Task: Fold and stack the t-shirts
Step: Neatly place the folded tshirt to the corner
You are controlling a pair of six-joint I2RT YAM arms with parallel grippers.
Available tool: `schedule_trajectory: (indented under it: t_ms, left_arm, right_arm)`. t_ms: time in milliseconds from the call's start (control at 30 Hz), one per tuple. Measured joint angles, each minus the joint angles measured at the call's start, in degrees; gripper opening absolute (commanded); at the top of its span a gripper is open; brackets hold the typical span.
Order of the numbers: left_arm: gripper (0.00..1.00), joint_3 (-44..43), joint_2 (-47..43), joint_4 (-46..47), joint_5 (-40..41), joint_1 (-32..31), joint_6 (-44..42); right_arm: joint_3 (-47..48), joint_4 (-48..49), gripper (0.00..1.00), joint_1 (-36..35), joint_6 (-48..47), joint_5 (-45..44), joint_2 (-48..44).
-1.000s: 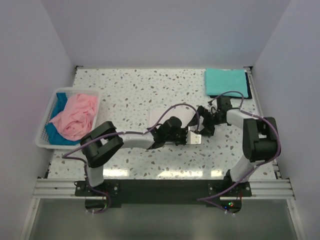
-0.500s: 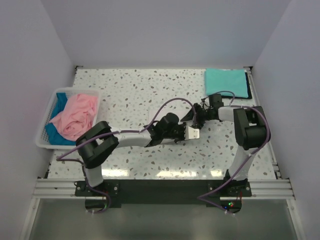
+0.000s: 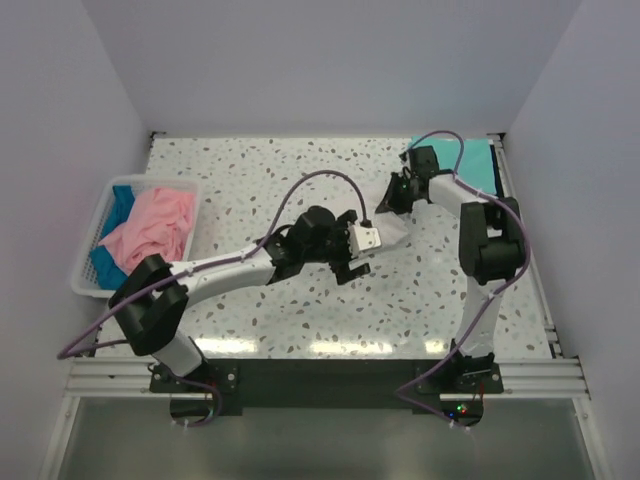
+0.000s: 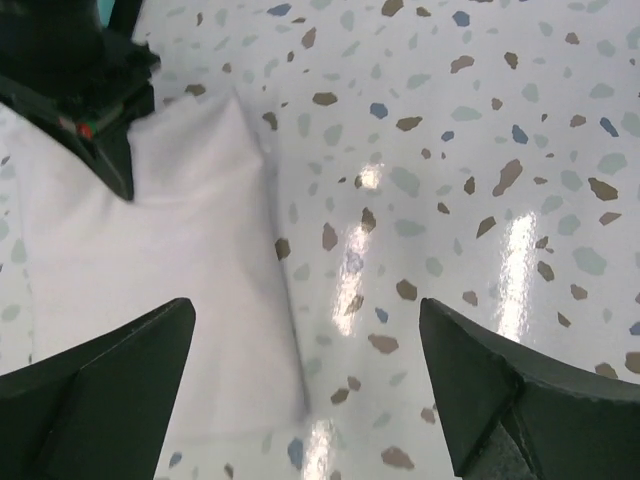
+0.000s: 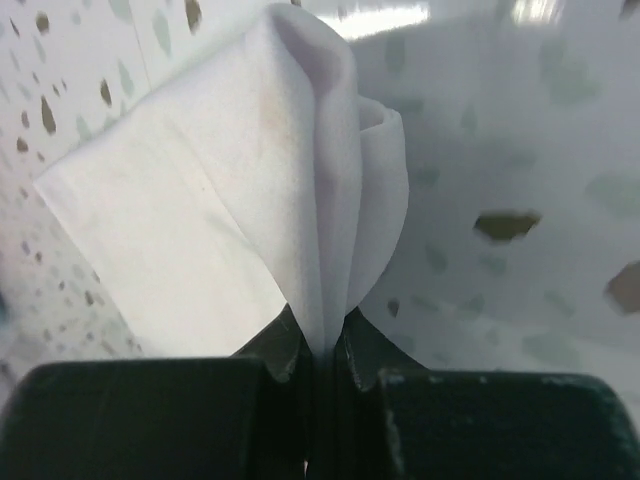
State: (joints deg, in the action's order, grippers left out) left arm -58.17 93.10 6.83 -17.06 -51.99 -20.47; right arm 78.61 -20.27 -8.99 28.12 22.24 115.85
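The folded white t-shirt lies on the speckled table, its far edge lifted. My right gripper is shut on that edge; in the right wrist view the cloth bunches up out of the closed gripper. My left gripper stands open just left of the shirt. In the left wrist view its fingers spread wide over the shirt's near corner, gripping nothing. A folded teal t-shirt lies at the back right. The pink t-shirt and the blue t-shirt sit crumpled in the basket.
A white lattice basket stands at the table's left edge. Walls close in the back and both sides. Purple cables loop above both arms. The right arm reaches along the right side, close to the teal t-shirt.
My left gripper has opened and let go of the white t-shirt. My right gripper has shut on the shirt's edge and pulled it back toward the teal t-shirt.
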Motion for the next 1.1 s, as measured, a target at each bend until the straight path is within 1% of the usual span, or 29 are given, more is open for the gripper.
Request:
schedule_trajectory:
  t_ms: [100,267,400,500,567,700,1100]
  left_arm:
    - [1.0,0.0,-5.1,-5.8,1.3,1.5,2.1]
    - [1.0,1.7,-12.5,-12.0,4.1,1.7,4.0]
    - [1.0,4.2,-15.3,-14.4,5.9,1.7,4.4]
    - [1.0,5.5,-15.6,-16.4,7.2,2.1,4.4]
    - [1.0,6.1,-15.6,-17.4,7.7,2.1,4.4]
    - [1.0,6.6,-15.6,-18.3,8.3,2.1,4.4]
    - [1.0,7.5,-16.2,-18.4,8.5,2.1,4.2]
  right_arm:
    - [11.2,-5.0,0.0,0.0,-7.6,-6.1,4.0]
    - [24.7,-10.8,0.0,0.1,-20.0,-14.4,8.6]
    - [35.5,-13.8,0.0,0.2,-26.1,-18.6,13.0]
    - [43.6,-16.7,0.0,0.7,-29.4,-21.2,16.1]
    - [47.3,-17.8,0.0,1.2,-31.0,-22.4,17.1]
    - [50.2,-19.5,0.0,2.4,-33.4,-24.2,17.1]
    - [50.4,-23.4,0.0,6.1,-36.7,-25.8,15.8]
